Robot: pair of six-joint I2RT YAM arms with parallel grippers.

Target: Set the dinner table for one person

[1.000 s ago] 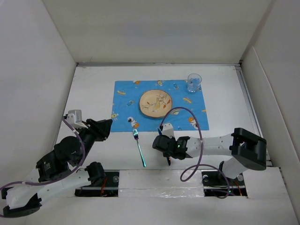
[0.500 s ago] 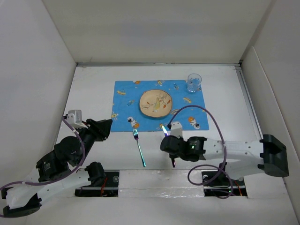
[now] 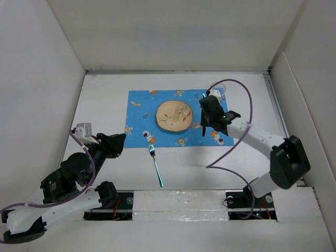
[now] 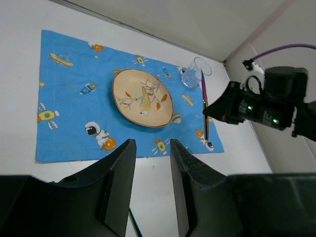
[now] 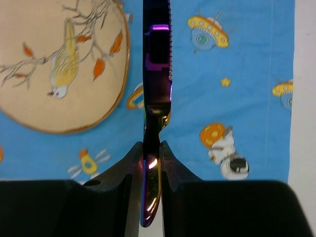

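White dinner table, spread beneath the plate: knife moved into position.
Right gripper, clamped on the knife, had swung from the plate's near side to just right of it; lowering looked next. Left gripper hung near-left of the plate, jaws apart and empty.

Knife now over placemat, beside plate

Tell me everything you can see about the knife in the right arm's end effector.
The knife is slim, glossy metal with a rainbow sheen, purple to gold. Its blade has a serrated edge and narrows to a neck before a rounded handle. The right end effector pinches it at the neck. It is over the blue placemat, just right of the plate; whether it touches the mat is unclear.
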